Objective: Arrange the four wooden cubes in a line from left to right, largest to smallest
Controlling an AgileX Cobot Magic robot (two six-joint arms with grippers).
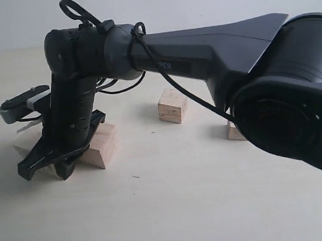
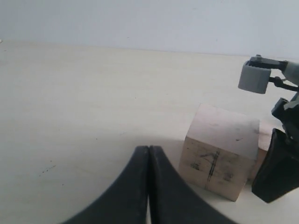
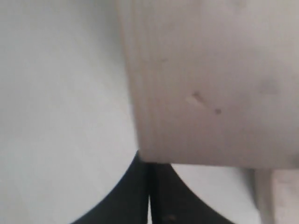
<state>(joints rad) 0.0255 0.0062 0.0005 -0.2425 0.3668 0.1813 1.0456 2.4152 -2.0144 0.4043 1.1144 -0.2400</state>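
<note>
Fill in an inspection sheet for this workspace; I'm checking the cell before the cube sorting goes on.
surface: pale tabletop, a few tiny dark specks.
job's things: largest cube, pencil marks on one face; second cube partly hidden behind it; centre cube standing apart; small cube half hidden by the right arm.
clutter: nothing seen.
grippers: left gripper shut, empty, held up clear of the cubes; right gripper shut, tips right at the largest cube.
cables: black cable looped over the right arm.
surroundings: plain pale wall.
</note>
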